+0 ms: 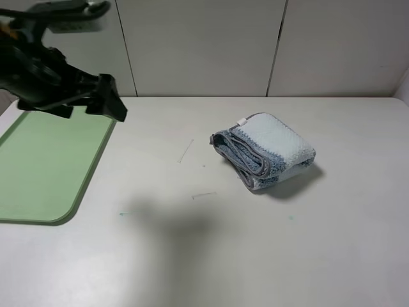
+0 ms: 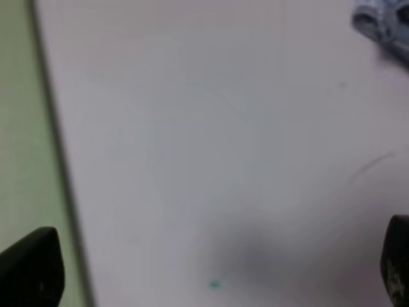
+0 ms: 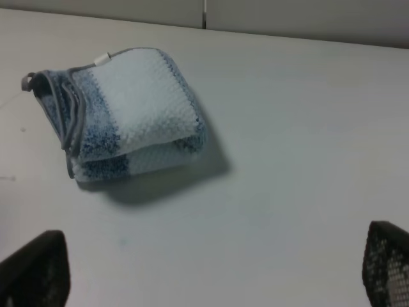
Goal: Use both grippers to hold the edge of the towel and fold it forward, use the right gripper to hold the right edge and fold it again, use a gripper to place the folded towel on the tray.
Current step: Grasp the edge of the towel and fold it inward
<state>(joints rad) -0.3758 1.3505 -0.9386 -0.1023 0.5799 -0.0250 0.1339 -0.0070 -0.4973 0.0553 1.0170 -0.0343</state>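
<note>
Well right of the tray [image 1: 45,160] lies the folded towel [image 1: 267,150].

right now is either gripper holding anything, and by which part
Nothing is held. The left gripper and the right gripper are both open and empty; the folded towel lies untouched on the table.

Soft, even light came from above, bright and diffuse. The towel [image 1: 265,150] threw a short dark shadow toward the near right; a broad faint shadow lay on the table [image 1: 332,243]. The left wrist view was heavily blurred; the other views were fairly sharp
</note>
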